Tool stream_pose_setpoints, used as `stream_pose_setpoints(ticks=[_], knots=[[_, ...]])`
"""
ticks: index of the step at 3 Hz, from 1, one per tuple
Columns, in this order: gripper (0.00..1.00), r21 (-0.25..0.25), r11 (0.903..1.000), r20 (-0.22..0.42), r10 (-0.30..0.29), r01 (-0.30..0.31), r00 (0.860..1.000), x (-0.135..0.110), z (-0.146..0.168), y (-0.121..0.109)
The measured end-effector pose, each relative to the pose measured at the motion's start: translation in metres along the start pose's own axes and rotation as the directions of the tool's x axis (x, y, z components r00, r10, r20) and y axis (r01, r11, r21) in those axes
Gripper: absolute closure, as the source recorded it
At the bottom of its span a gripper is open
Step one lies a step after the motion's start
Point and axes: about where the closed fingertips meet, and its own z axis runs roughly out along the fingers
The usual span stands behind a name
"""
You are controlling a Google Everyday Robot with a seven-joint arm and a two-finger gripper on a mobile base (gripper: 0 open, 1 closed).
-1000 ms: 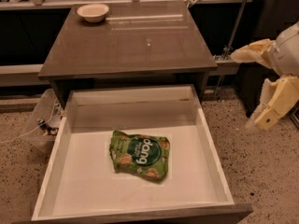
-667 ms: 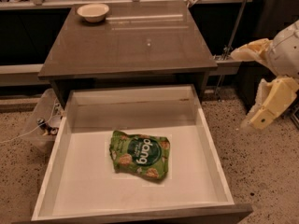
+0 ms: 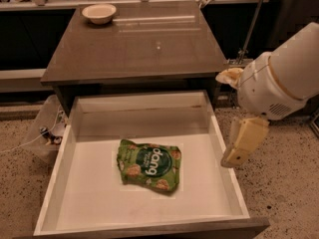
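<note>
A green snack bag [image 3: 149, 165] with white lettering lies flat on the floor of an open white drawer [image 3: 64, 153], near its middle. My gripper [image 3: 224, 119] hangs at the drawer's right wall, right of the bag and apart from it. It is open: one cream finger [image 3: 230, 76] points left near the tabletop's corner, and the other finger [image 3: 243, 142] hangs down over the drawer's right rim. Nothing is between them. The white wrist housing [image 3: 274, 86] fills the right side of the view.
The drawer is pulled out from under a brown table [image 3: 139, 44]. A small beige bowl [image 3: 99, 12] sits at the table's far left corner. A clear bin with cables [image 3: 46, 133] stands on the speckled floor left of the drawer.
The gripper and wrist have moved left and lower, from beside the table to the drawer's right rim. The bag and drawer have not moved.
</note>
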Motion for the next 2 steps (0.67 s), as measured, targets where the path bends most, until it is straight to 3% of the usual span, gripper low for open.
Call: stream_pose_setpoints(ticks=[1, 2], knots=[[0.0, 0.001, 0.9971, -0.084, -0.076, 0.076, 0.994, -0.0052, 0.0332, 0.0389], [0.0, 0.001, 0.9971, -0.084, -0.076, 0.076, 0.994, -0.0054, 0.0331, 0.0388]])
